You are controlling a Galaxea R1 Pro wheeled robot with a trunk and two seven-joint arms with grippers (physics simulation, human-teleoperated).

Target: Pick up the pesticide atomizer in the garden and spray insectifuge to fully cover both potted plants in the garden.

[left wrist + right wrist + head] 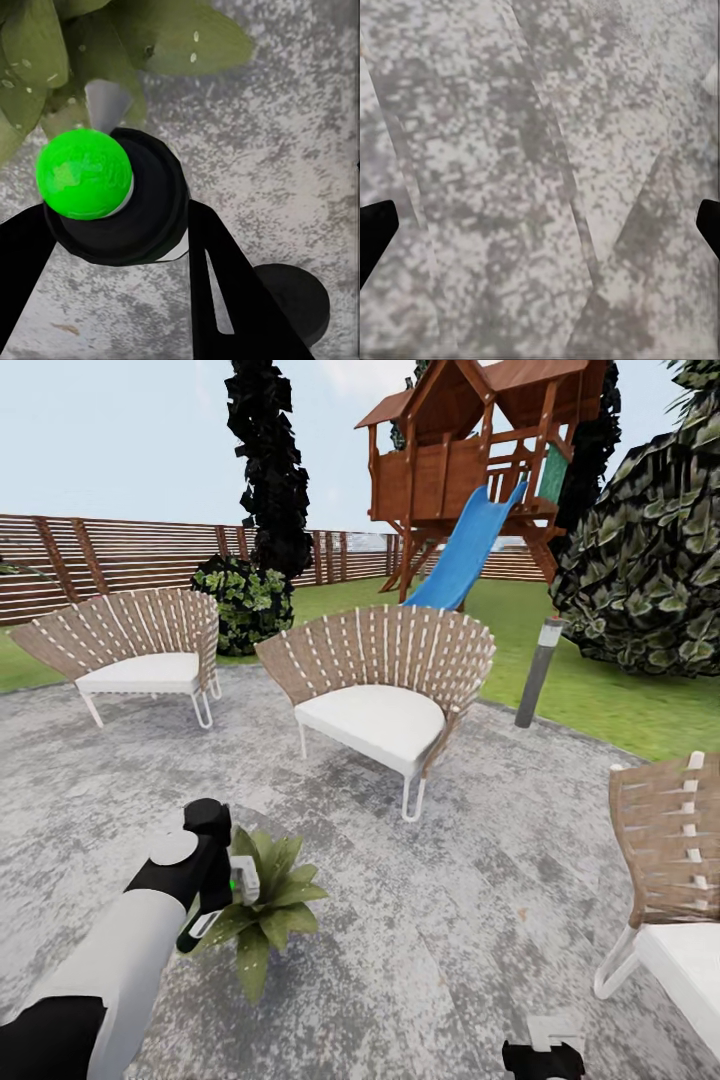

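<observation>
Pinching pesticide atomizer (112, 199), left pincer (215, 905) above potted plant (268, 905); right pincer (540, 225) spread (bare patio (470, 900) around).

No readable text, label, brand, number or sign anywhere in these views.
</observation>
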